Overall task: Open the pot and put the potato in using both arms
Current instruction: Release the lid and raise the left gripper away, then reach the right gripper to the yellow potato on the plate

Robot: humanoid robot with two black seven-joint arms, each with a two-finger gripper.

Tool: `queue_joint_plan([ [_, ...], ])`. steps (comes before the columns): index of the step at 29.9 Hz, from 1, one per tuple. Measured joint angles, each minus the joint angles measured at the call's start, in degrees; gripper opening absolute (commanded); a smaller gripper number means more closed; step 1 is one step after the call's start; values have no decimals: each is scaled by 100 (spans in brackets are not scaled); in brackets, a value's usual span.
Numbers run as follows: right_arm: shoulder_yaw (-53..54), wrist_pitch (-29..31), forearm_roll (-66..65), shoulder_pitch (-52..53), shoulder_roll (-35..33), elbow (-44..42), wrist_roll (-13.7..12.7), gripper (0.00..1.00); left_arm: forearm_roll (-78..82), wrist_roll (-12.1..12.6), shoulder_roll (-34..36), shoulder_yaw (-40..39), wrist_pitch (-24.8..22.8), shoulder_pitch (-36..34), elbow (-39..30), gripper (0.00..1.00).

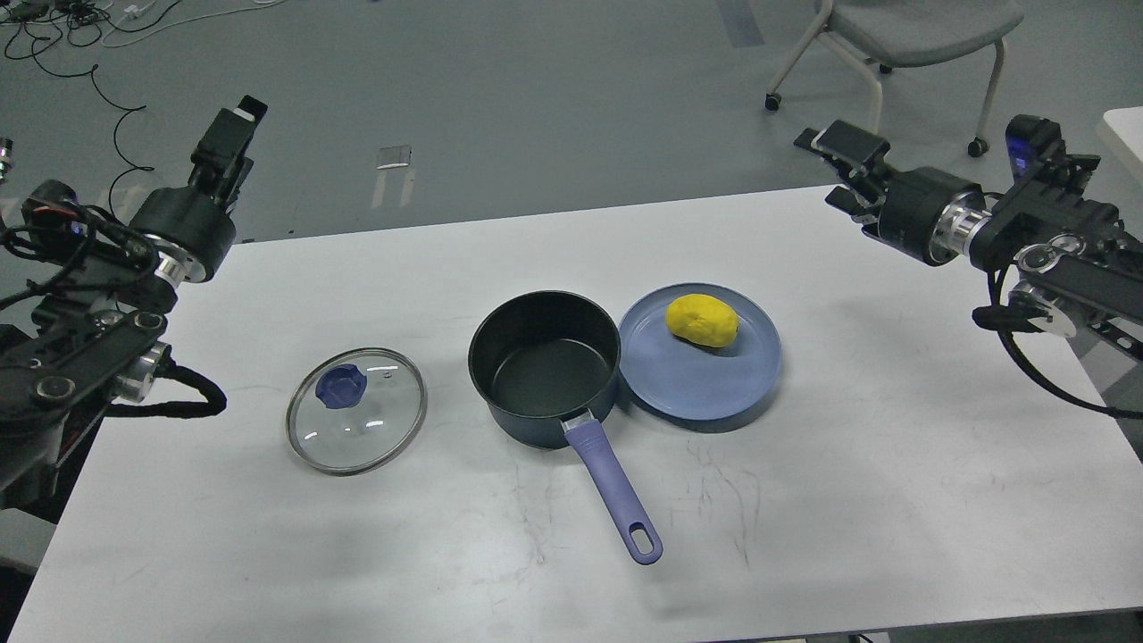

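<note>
A matte white rectangular table is filling the foreground, standing on a smooth grey floor. A grey padded chair on castors is sitting beyond — tangled black and white cables are trailing at far left.

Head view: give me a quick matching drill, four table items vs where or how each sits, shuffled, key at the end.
Items:
1. pot
2. potato
3. glass lid
4. plate

States:
A. lies on the plate
B. flat on the table, left of the pot
C. open and empty, handle toward the camera
D. right of the pot, right against it

Pairs: 1-C, 2-A, 3-B, 4-D
</note>
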Motion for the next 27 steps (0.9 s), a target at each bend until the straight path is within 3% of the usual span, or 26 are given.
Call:
queue_joint_plan([
  [3, -655, 1, -307, 284, 52, -153, 0, 100, -355, 595, -106, -73, -473, -365, 12, 98],
  [5, -995, 0, -447, 409, 183, -320, 0, 100, -430, 852, -263, -95, -586, -660, 16, 98],
  [9, -1546, 7, -1176, 690, 565, -604, 88, 100, -480, 975, -480, -130, -890, -983, 19, 98],
  [13, -2138, 9, -1943, 1025, 942, -885, 454, 100, -931, 1173, -622, -609, -1389, -1073, 13, 98],
  [19, -2617, 4, -2223, 1315, 1143, -1135, 651, 100, -1562, 2242, -598, -881, -1582, -993, -1, 98],
  [22, -2818, -10, -2415, 1327, 1346, -1322, 817, 100, -1887, 2370, -591, -889, -1683, -907, -2, 98],
  [27, -3021, -64, -2568, 1304, 1653, -1741, 907, 100, -1988, 2354, -590, -890, -1725, -704, -2, 98],
])
